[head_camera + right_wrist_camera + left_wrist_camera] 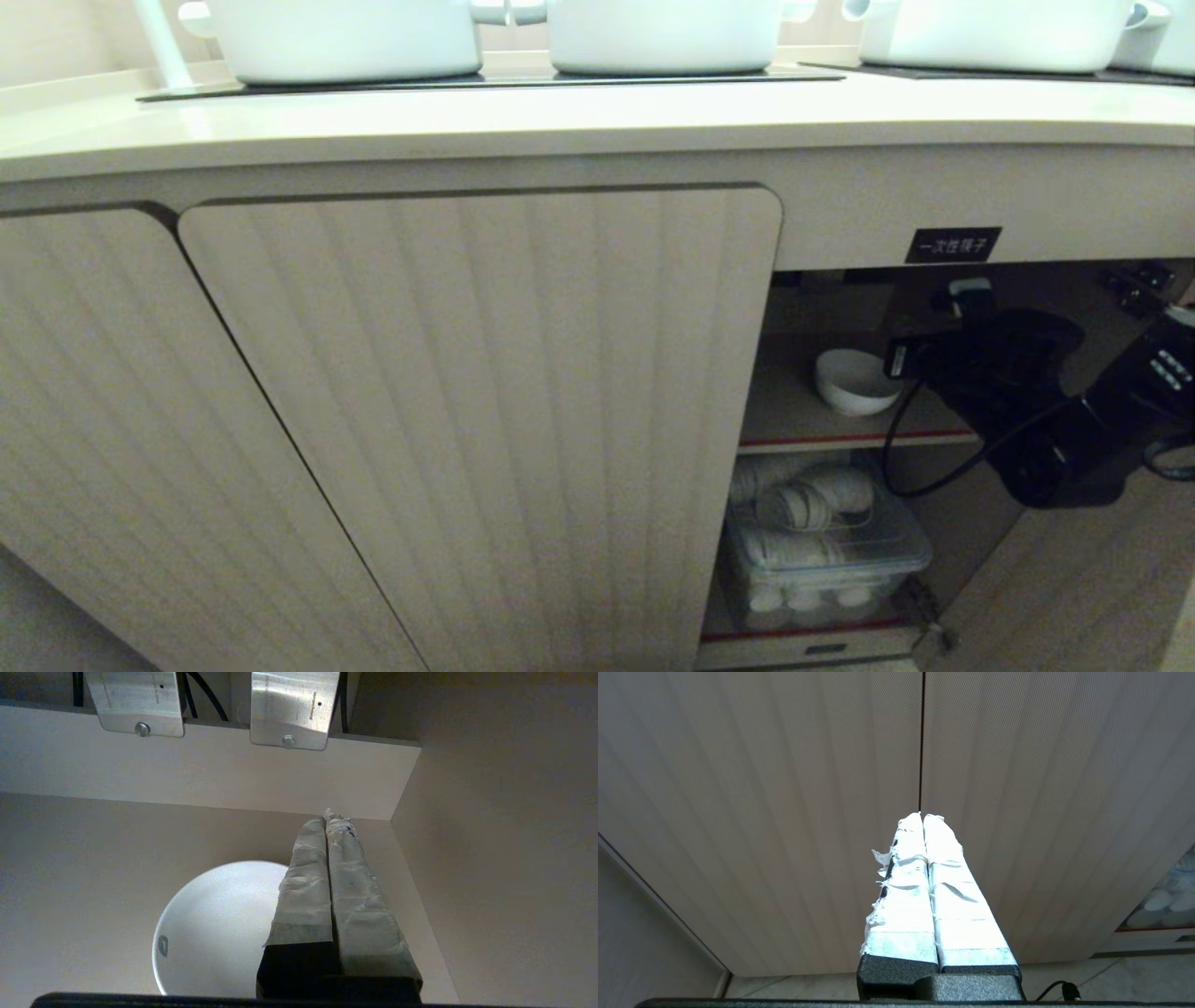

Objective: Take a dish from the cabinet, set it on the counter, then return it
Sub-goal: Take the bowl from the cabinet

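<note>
One dish (854, 381) sits on the inner shelf (794, 422) of the cabinet (485, 411), close to its front edge, seen past the open door in the head view; the counter (560, 117) above carries white pots (345, 37). The right arm reaches into that opening.

Left wrist view: the left gripper (922, 816) hangs parked before the fluted doors, fingers pressed together.

Right wrist view: the right gripper (327, 819) hovers over the bowl's rim, taped fingers together, gripping nothing. It should probably spread them first, then straddle the near rim, one finger inside, and clamp gently since the glossy wall may slip.
</note>
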Motion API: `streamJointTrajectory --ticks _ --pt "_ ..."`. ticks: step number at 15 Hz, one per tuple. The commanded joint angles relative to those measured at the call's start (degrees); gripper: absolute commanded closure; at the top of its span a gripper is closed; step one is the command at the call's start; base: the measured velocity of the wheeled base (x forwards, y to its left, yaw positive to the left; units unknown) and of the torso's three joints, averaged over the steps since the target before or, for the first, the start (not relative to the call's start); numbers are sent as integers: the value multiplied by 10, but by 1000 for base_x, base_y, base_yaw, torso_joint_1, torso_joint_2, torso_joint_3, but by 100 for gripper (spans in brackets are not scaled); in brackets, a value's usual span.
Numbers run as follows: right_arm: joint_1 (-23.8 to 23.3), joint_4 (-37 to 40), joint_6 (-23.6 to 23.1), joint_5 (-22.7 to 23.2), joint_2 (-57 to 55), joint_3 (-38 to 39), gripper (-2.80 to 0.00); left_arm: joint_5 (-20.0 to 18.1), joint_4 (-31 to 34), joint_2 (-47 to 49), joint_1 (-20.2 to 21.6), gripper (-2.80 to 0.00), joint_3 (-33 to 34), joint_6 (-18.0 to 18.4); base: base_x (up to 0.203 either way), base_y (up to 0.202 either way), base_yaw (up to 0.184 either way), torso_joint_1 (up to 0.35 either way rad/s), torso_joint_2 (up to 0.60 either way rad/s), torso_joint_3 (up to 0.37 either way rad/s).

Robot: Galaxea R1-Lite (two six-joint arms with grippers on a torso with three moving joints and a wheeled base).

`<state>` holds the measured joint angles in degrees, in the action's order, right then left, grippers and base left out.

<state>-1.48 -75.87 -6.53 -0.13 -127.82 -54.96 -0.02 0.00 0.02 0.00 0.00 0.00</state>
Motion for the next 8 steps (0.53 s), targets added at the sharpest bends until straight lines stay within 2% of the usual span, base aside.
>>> streamJointTrajectory --ticks 1,2,3,8 --pt "0 -4 -1 0 0 0 0 1 0 0 0 0 0 0 0 0 0 0 0 0" --pt "0 -4 -1 0 0 0 0 0 0 0 0 0 0 0 0 0 0 0 0 0" --pt "0 -4 -1 0 0 0 -280 0 0 0 0 0 0 0 0 0 0 0 0 0" --pt "-1 -4 -3 0 -4 1 -280 1 0 0 0 0 0 0 0 0 0 0 0 0"
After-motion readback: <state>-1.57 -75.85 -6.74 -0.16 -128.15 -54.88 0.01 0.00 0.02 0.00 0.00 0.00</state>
